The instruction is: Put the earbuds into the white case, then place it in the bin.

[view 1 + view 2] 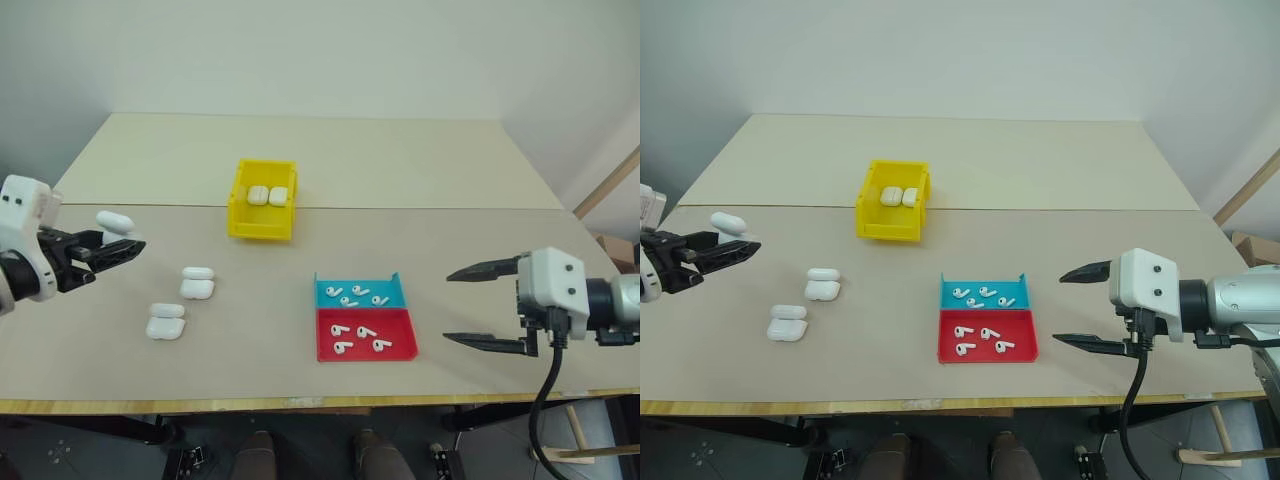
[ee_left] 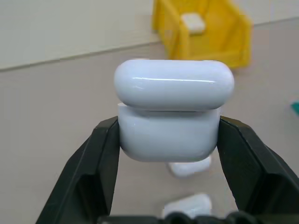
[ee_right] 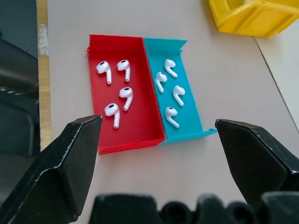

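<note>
A small glossy white rounded case [image 2: 170, 112], lid ajar, is clamped in the left gripper [image 1: 118, 252], well left of the bright yellow plastic bin [image 1: 262, 224]. The right gripper [image 1: 482, 306] is held wide apart, empty, right of it.

Even, soft overhead light; faint shadows on tabletop [image 1: 450, 250]. Glare streak on white case [image 2: 173, 112] in my left claw [image 2: 168, 140]; yellow bin [image 2: 205, 28] behind blurred.

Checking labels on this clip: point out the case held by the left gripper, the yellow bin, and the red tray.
held white case [image 2: 170, 135], left wrist view, front of its lower body
yellow bin [image 1: 260, 228], left eye view, near outer wall
red tray [image 3: 96, 60], right wrist view, bare floor
</note>
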Robot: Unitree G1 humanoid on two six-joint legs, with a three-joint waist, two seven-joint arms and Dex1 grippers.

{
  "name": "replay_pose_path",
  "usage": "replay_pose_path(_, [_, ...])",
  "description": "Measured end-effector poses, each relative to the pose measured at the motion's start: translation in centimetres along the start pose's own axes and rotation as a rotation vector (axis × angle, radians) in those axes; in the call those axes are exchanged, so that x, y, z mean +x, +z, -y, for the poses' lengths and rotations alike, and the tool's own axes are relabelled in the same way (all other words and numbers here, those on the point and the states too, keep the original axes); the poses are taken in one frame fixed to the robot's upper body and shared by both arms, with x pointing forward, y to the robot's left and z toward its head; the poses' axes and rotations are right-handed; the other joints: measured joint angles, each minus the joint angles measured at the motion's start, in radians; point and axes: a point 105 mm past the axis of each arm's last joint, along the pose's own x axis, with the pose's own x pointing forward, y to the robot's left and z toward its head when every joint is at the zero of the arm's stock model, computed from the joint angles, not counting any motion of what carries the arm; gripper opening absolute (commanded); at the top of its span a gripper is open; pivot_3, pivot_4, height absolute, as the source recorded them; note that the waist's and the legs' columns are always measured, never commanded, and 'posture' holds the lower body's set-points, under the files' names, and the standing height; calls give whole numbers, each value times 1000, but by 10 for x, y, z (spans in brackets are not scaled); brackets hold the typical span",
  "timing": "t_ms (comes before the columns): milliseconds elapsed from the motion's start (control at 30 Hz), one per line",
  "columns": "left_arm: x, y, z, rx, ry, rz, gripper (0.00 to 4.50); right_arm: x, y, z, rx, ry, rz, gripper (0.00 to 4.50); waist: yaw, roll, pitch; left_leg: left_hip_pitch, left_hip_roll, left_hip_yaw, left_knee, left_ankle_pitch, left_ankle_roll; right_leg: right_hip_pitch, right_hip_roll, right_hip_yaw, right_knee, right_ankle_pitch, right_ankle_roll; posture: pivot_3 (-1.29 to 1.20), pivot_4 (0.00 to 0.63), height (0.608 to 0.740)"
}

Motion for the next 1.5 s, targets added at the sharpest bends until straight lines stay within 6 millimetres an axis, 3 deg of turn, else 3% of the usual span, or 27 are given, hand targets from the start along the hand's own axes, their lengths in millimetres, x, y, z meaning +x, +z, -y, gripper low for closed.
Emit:
replay_pose_path(267, [10, 4, 86, -45, -503, 332, 2825, 0, 9, 5, 14, 27, -75, 4500, 8, 0, 0, 0, 0, 0, 1, 0, 0, 1, 0, 0, 0, 0, 0, 0, 150, 740])
replay_pose_path(467, [14, 1, 121, -5, -751, 390, 2825, 12, 25, -3, 42, 102, -166, 4500, 0, 0, 0, 1, 0, 0, 2, 0, 0, 1, 1, 1, 0, 1, 0, 0, 150, 740])
replay_pose_path(800, [16, -17, 128, 146, -882, 394, 2825, 49, 34, -21, 140, 215, -269, 4500, -12, 0, 0, -2, 1, 0, 2, 0, 0, -1, 1, 0, 0, 1, 0, 0, 150, 740])
replay_pose_path(1100, [11, -24, 123, 120, -933, 438, 2825, 81, 41, -29, 139, 265, -343, 4500, -15, 0, 0, -3, 1, -1, 2, 0, 0, -2, 1, 0, 0, 1, 0, 0, 150, 740])
replay_pose_path(1500, [10, -29, 130, 52, -1003, 492, 2825, 101, 23, -39, 124, 277, -480, 4500, -15, 1, 0, -4, 1, -3, 2, 0, 0, -3, 1, -2, 0, 1, 0, 0, 150, 740])
